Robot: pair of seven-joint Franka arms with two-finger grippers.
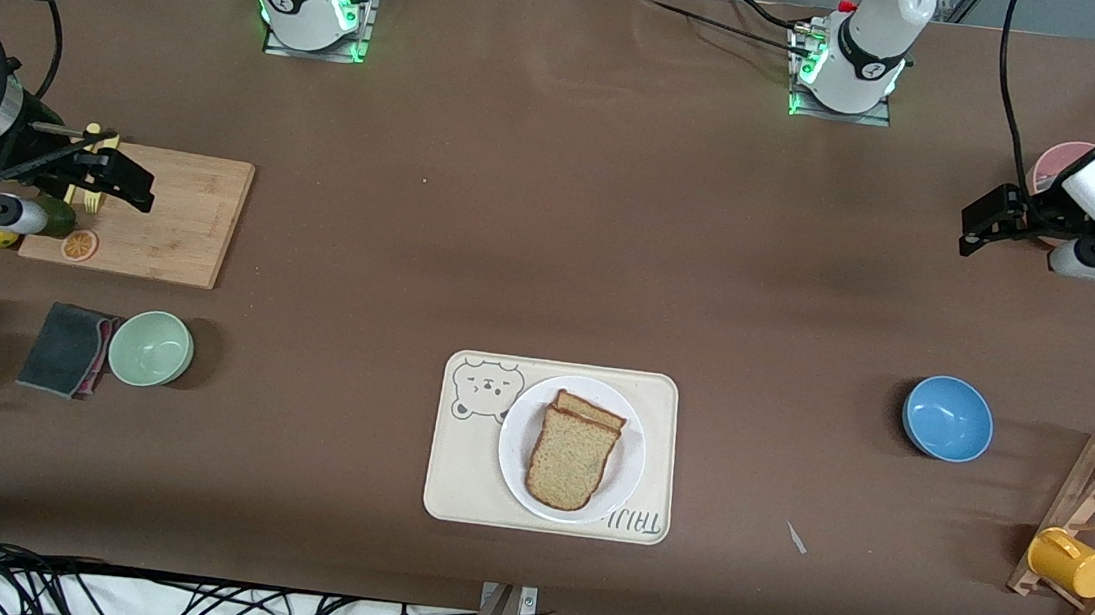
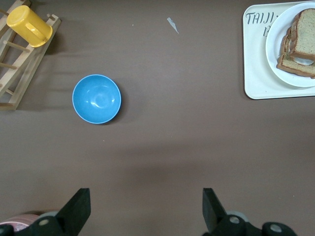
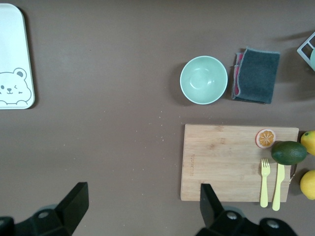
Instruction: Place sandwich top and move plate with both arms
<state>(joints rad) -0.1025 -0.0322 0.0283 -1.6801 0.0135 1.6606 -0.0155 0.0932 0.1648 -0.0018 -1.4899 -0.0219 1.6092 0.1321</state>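
Sandwich top is lying in the lower middle of the front view. It is sitting on a second slice whose crust is peeking out at the upper edge, so the placing step is looking done. The stack is resting on the plate, and the plate is sitting on the cream tray with the bear drawing. In the left wrist view something pale is showing between the slices; what it is cannot be told. Left gripper is hovering in the upper part of the front view at the left arm's end, fingers spread wide and holding nothing, well apart from the plate. The blue bowl is sitting between it and the tray. Right gripper is hanging over the cutting board at the right arm's end, fingers likewise spread and empty.

Handling judgement: the bread is looking light, soft and easy to crush, and the stacked slices are likely sliding on each other if the plate is tilted. The plate is looking stiff, smooth and probably slippery, with a thin, low rim. The best hold is probably the bare rim at two facing points, one gripper at each arm's side. The pads should be staying clear of the crust and the plate level throughout.
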